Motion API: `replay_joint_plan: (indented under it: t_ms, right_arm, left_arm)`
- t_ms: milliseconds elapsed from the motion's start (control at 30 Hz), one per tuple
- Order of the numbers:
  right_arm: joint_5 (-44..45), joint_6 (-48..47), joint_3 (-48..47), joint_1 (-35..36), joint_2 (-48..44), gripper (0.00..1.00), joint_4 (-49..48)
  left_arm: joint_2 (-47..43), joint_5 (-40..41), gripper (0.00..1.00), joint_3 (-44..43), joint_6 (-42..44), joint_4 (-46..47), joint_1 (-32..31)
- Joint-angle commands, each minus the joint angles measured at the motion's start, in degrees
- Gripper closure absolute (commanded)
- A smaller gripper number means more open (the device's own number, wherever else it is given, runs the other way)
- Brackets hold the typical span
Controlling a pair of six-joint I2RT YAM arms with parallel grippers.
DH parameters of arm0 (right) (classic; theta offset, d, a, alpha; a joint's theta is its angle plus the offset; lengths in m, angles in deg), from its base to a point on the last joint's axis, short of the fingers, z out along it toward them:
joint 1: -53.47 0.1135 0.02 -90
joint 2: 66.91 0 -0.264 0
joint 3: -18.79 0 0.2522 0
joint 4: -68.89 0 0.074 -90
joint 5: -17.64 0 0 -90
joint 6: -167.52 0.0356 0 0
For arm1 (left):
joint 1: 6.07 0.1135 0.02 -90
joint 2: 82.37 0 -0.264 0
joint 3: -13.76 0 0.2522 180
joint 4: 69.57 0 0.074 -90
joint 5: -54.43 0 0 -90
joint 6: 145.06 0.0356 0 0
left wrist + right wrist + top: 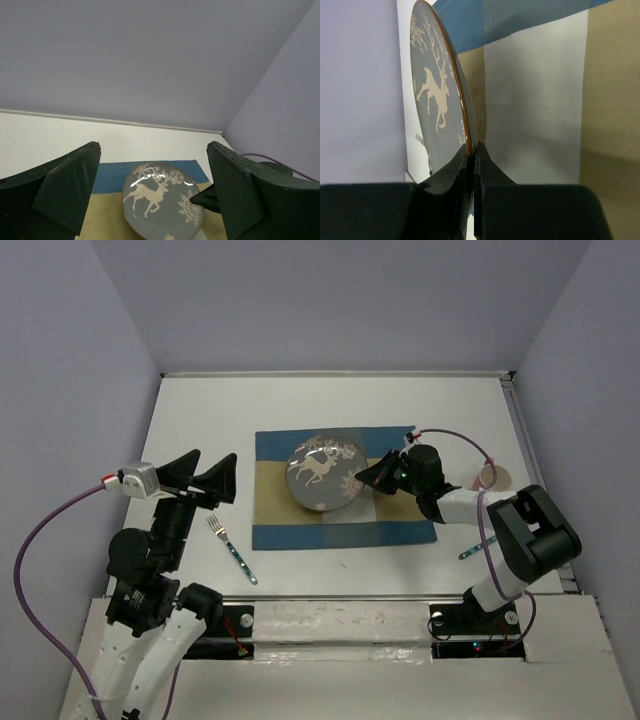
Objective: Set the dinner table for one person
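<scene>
A grey plate [322, 477] with a white deer and snowflakes lies over the blue-and-tan placemat [400, 522] on the white dinner table [200, 420]. My right gripper [366, 480] is shut on the plate's right rim; in the right wrist view the rim [462, 107] runs between the closed fingertips [471, 150]. My left gripper [205, 480] is open and empty, held above the table left of the placemat. The plate shows between its fingers in the left wrist view [160, 200]. A fork [231, 549] lies on the table left of the placemat.
A pink cup [492, 477] stands right of the placemat. A blue-handled utensil [472, 550] lies near the right arm's base. A purple cable [455, 437] loops over the table's right side. Walls close in the table's sides and back.
</scene>
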Motion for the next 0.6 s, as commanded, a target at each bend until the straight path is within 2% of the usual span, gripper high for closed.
replay_joint_plan:
  t_ms: [0,233,567]
  right_arm:
    - [-4.48,1.8,-0.67,-0.87,0.49,1.0,-13.18]
    - [-9.23,4.7,-2.16,-1.39,5.41,1.0,-19.34]
    - [-10.38,3.57,-4.01,-1.39,9.89,1.0,-17.85]
  left_arm:
    - [0.96,-1.41,0.01,0.68,-0.32,3.06,0.31]
    - [1.32,-1.59,0.01,0.77,-0.5,3.06,0.48]
    - [1.67,-2.03,0.01,0.86,-0.67,3.24,0.92]
